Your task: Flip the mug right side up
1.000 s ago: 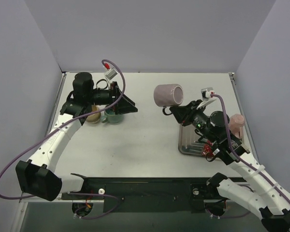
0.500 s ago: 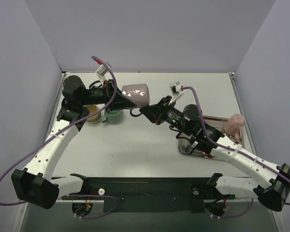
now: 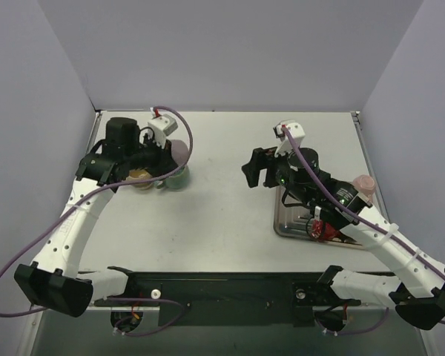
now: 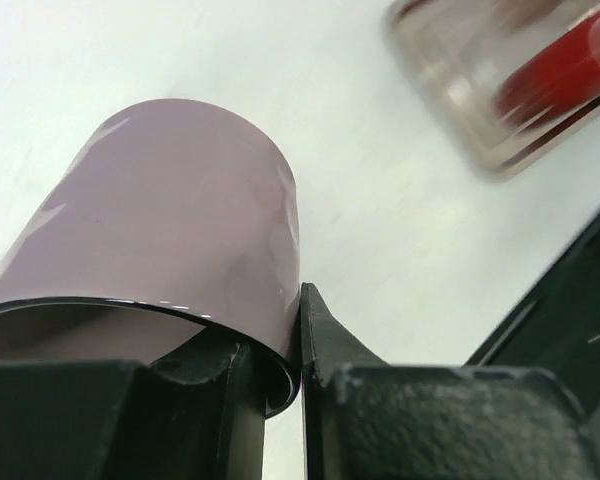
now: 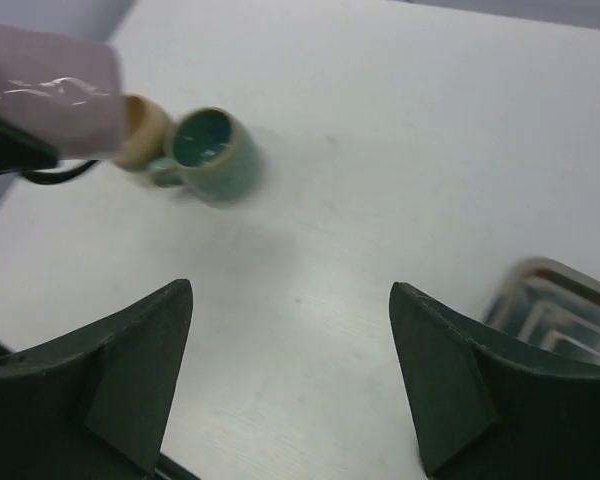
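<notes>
The mug (image 4: 180, 210) is lilac with pale marks and hangs in the air at the table's left. My left gripper (image 4: 300, 330) is shut on its rim wall, one finger inside the mouth and one finger (image 4: 330, 345) outside. From above, only a sliver of the mug (image 3: 179, 151) shows past the left gripper (image 3: 167, 159). In the right wrist view the mug (image 5: 50, 85) appears at the upper left. My right gripper (image 3: 252, 169) stands open and empty over the table's middle right, well apart from the mug, with bare table between its fingertips (image 5: 290, 290).
A small green mug (image 3: 175, 179) and a tan mug (image 3: 141, 179) stand upright just below the held mug. A metal tray (image 3: 289, 222) with a red item (image 3: 317, 230) lies at the right. A pink cup (image 3: 363, 189) stands in the tray's back right corner.
The right gripper brought the mug across to the left gripper, which shut on its rim. The right gripper then opened and drew back right, while the left arm pulled the mug leftward.
</notes>
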Tool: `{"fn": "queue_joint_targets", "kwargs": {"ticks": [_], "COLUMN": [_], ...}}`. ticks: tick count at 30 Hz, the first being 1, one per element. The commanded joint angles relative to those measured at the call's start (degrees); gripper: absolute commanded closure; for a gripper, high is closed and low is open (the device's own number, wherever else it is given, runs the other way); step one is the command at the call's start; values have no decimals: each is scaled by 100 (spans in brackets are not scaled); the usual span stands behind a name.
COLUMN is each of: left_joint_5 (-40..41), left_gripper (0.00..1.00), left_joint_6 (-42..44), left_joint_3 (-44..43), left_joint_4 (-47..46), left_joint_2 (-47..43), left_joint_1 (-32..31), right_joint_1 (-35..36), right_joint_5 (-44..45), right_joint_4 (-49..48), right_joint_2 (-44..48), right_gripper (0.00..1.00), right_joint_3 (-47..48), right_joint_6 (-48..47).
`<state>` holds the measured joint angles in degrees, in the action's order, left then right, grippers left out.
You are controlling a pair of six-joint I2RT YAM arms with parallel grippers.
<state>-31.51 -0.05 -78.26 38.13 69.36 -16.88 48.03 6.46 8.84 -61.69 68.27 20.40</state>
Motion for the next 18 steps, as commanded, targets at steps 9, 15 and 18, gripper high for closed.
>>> {"fn": "queue_joint_targets", "kwargs": {"ticks": [9,15,18], "left_joint_5": [3028,2852,2834], "left_gripper": [100,100,100], "left_joint_6": [3565,3688,3741], "left_joint_3": [1260,1269,1295], "left_joint_4": [1681,1513,1487], "left_joint_2": [1070,1896,2248], "left_joint_1": [1073,1530,1636], "right_joint_1": [-2094,-2921,-3211], "right_joint_5": [955,936,1015], "right_joint_4": [2737,3219,3335], "right_joint_2": [658,729,904], "right_gripper": [24,24,24], "right_joint_3": [-832,-1237,-1412], "right_joint_6": [-643,-108,-72]}}
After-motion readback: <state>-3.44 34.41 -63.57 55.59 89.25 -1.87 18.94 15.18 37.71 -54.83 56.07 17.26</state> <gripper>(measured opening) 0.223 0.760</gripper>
